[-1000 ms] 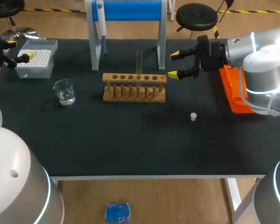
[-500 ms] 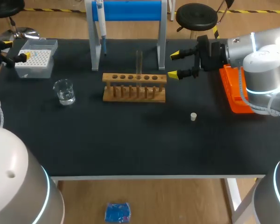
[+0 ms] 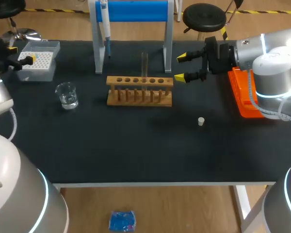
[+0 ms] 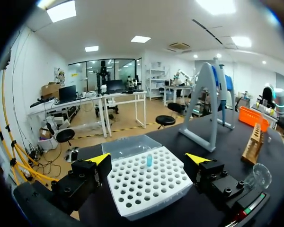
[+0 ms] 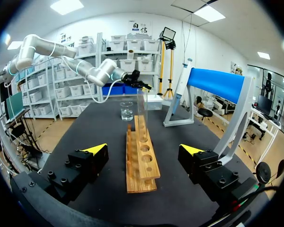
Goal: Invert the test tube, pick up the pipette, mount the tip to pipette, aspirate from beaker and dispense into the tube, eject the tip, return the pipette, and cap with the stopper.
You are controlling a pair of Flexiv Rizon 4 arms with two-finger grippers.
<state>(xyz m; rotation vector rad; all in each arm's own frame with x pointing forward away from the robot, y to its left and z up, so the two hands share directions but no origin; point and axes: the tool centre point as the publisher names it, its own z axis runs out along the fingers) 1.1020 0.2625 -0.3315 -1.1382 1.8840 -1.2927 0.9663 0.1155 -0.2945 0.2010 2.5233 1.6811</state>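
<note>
A clear test tube (image 3: 144, 63) (image 5: 142, 106) stands upright in the wooden rack (image 3: 139, 91) (image 5: 142, 158). My right gripper (image 3: 183, 67) (image 5: 144, 148) is open, level with the rack's right end and apart from it. The pipette (image 3: 105, 29) (image 5: 180, 92) hangs on the blue stand (image 3: 136, 10). My left gripper (image 3: 20, 53) (image 4: 149, 159) is open at the white tip box (image 3: 37, 59) (image 4: 146, 182), whose near part lies between the fingers; a single blue tip (image 4: 149, 161) stands in it. The glass beaker (image 3: 67, 95) (image 4: 259, 176) and the small white stopper (image 3: 201, 121) sit on the table.
An orange bin (image 3: 245, 94) lies at the table's right edge under my right arm. The stand's white legs (image 3: 97, 48) flank the rack at the back.
My left arm's forearm has swung to the right, and its gripper has shifted slightly at the tip box. The right arm and the objects have not moved.
</note>
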